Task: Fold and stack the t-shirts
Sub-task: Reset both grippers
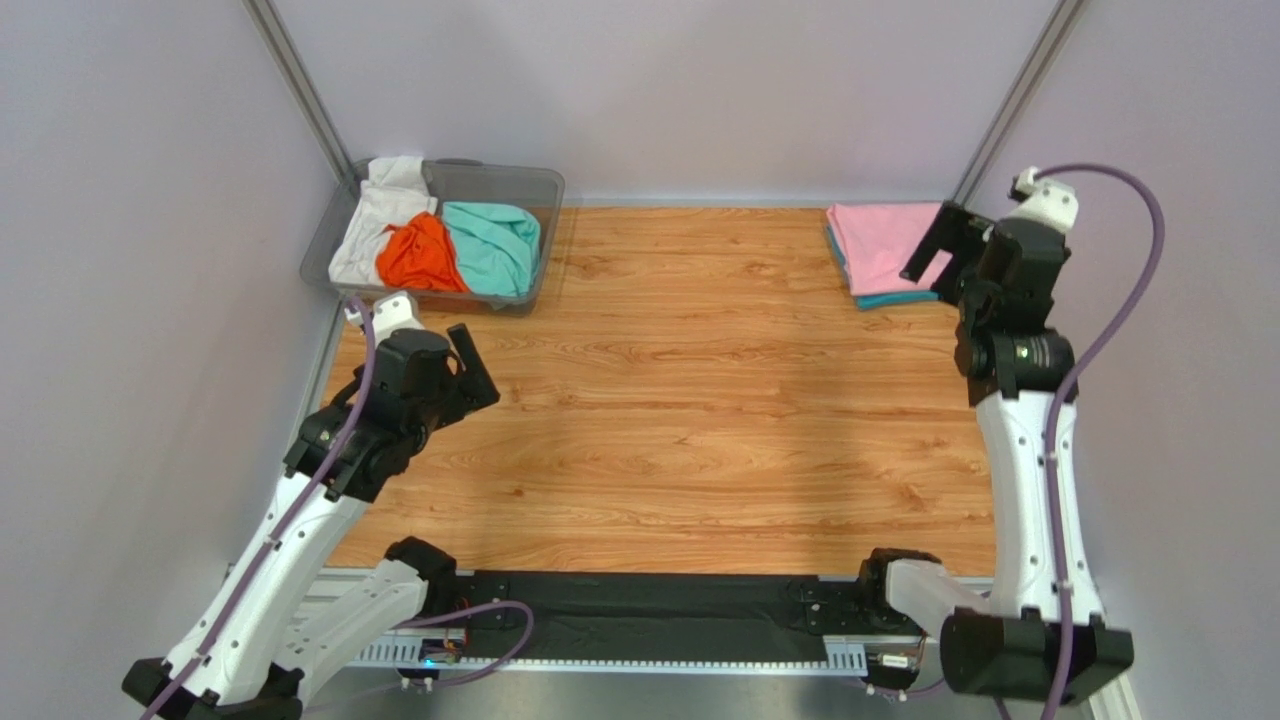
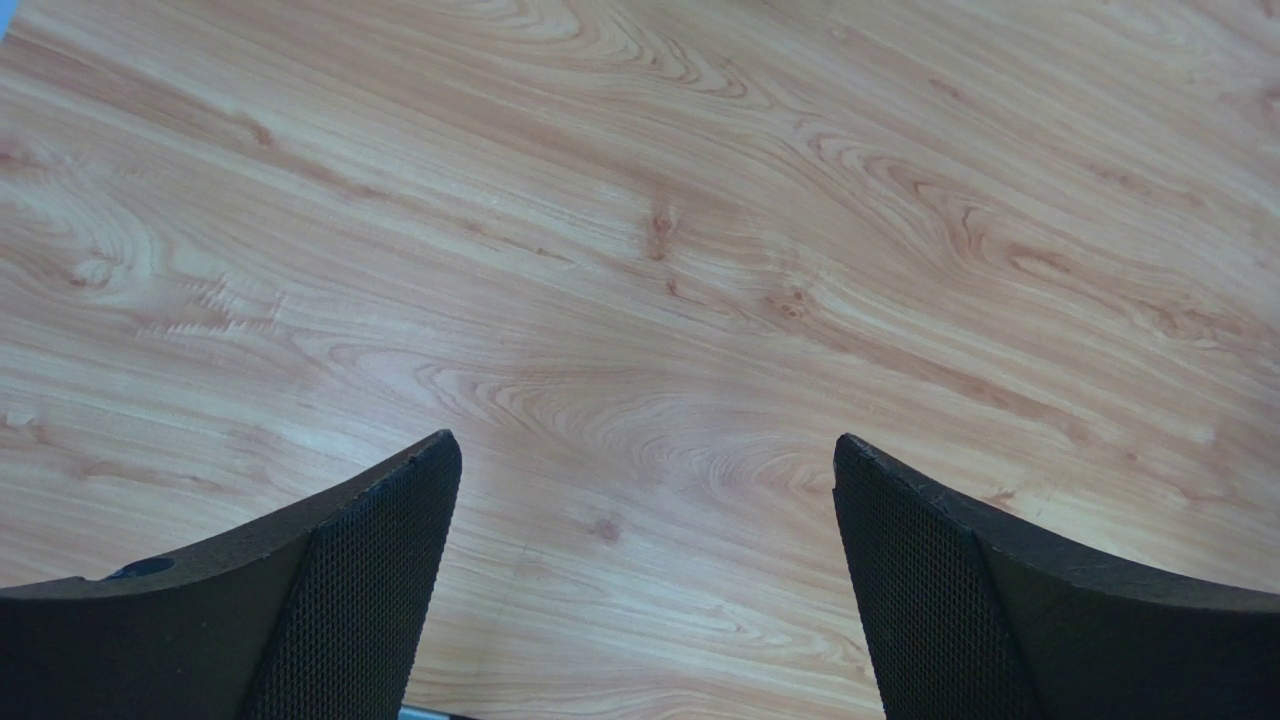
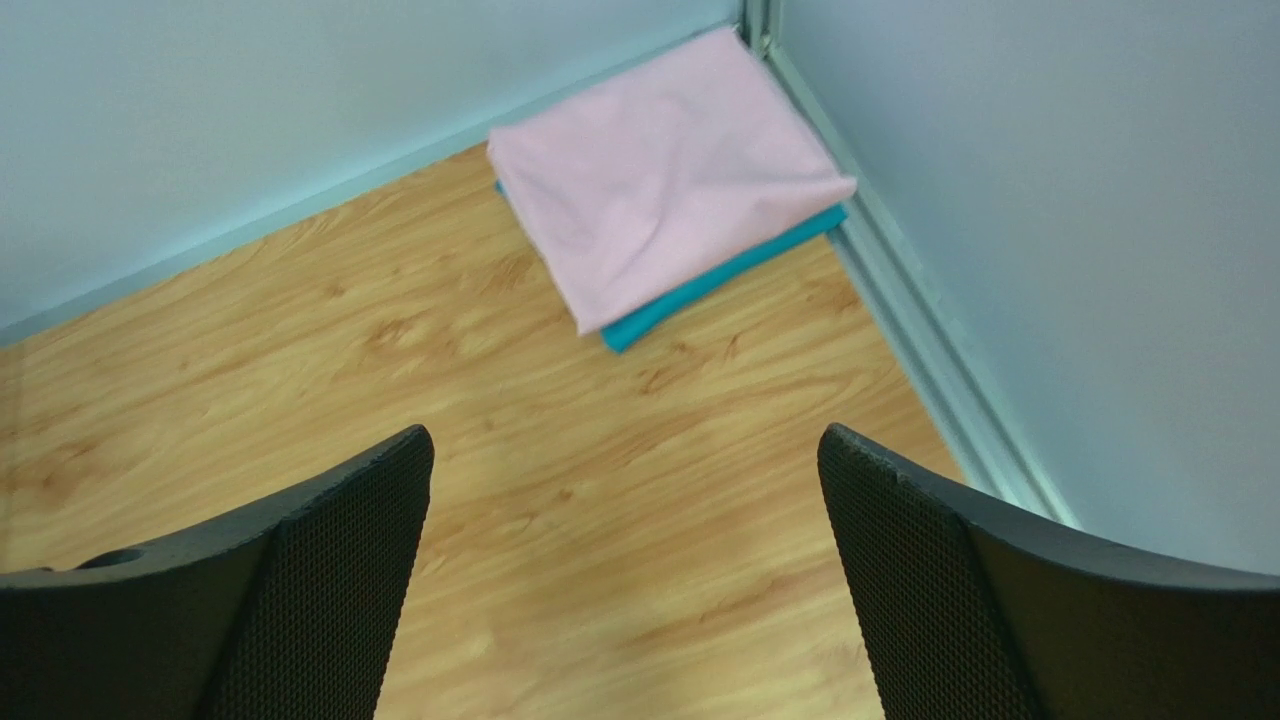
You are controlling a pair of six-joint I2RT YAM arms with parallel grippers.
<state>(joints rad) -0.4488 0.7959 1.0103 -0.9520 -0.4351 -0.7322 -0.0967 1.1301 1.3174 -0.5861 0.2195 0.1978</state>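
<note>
Left tool (image 2: 646,585), jaws apart, hangs near the bin (image 1: 549,188) (crumpled t-shirts (image 1: 418,255) inside); right tool (image 3: 624,585), likewise apart, and the pink tee (image 3: 661,165) are far from the bin.

I have the bin (image 1: 550,186) at the far left corner of the table (image 1: 676,405), against the left wall (image 1: 135,300). Three loose t-shirts lie in it, touching: left-end tee (image 1: 368,225), middle tee (image 1: 418,258) toward the near side, right-end tee (image 1: 496,243). At the far right corner, near the back wall (image 1: 676,90), is the folded stack: upper tee (image 1: 879,240) lies on lower tee (image 1: 899,302), which sticks out along the near and left edges. My left gripper (image 1: 469,363) hangs over bare table just before the bin's near right corner. My right gripper (image 1: 950,248) hangs by the stack's right side, overlapping its edge in the top view. Bin and stack are well apart.
</note>
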